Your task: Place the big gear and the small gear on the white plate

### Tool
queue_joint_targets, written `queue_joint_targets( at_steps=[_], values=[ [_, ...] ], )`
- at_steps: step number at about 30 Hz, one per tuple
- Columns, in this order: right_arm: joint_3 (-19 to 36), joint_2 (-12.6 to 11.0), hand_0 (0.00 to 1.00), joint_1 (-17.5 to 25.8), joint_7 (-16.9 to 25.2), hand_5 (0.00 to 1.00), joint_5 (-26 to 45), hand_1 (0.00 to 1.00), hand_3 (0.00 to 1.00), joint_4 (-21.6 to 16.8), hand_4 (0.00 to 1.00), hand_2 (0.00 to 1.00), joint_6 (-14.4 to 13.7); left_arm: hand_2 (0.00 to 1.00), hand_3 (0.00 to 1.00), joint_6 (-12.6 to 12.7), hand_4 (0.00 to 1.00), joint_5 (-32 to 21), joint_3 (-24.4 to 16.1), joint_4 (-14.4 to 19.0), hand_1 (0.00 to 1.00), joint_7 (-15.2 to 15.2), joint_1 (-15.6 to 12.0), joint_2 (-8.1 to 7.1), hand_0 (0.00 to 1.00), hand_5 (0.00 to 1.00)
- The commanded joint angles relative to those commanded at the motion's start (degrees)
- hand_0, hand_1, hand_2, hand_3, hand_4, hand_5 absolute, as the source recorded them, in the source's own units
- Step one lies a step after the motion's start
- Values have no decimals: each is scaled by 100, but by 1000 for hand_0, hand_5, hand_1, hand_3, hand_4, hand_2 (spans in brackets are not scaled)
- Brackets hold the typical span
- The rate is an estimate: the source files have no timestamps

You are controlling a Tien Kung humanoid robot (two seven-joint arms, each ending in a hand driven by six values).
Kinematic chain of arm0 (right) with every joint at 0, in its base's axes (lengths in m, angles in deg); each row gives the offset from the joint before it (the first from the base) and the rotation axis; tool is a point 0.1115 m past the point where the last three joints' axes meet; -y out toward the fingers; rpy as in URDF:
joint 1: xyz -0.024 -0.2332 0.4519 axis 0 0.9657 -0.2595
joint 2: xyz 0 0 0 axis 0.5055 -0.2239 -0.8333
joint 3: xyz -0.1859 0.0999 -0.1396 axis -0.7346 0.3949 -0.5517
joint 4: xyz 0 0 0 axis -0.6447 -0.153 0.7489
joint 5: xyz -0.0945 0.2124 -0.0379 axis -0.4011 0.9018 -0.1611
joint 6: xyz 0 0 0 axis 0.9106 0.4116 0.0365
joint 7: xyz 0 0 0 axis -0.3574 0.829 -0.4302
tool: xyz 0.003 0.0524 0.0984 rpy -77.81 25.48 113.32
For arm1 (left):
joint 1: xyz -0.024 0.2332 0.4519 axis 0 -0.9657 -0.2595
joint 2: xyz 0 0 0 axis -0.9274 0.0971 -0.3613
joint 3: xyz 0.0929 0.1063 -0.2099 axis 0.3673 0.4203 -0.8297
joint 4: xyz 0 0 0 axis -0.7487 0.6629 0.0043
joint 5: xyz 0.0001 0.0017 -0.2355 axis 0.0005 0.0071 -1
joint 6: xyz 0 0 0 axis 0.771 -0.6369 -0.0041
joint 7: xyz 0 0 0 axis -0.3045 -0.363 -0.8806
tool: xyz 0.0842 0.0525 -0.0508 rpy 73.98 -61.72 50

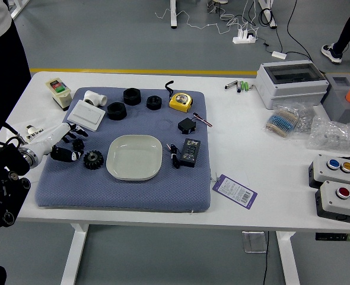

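The small gear (78,144) is beside the left hand (51,142), its fingers parted, contact unclear. The big gear (94,160) lies on the mat (121,199), just left of the white plate (134,157). Neither is placed; both remain to do.

On the mat (121,199), the plate (134,157) is flanked on its left by the big gear (94,160) (the small gear (78,144) is found farther left, slightly behind). The tape measure (181,102) is placed behind the plate, to the right.
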Motion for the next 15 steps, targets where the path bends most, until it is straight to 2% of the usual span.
queue_joint_targets(
  at_steps=[3,4,9,10,15],
  values=[
    [22,-4,668,-10,1,679,-4,687,559,-1,784,735,-2,788,673,-4,691,0,-8,-34,730,-30,31,14,618,2],
    [25,-4,668,-11,2,679,-2,687,559,-1,784,736,-2,687,612,-10,608,0,-8,-39,617,-37,38,16,507,2],
    [28,-9,668,-18,-2,679,-6,687,559,-1,784,736,-3,687,612,-48,608,0,-11,-61,617,-59,71,11,507,2],
    [27,-9,668,-18,-2,678,-5,687,560,0,784,736,-3,567,562,-50,522,0,-11,-63,514,-59,73,11,444,2],
    [23,-10,668,-20,-3,678,-1,687,560,0,784,736,-7,567,562,-92,522,0,-27,-102,514,-74,70,7,444,2]
  ],
)
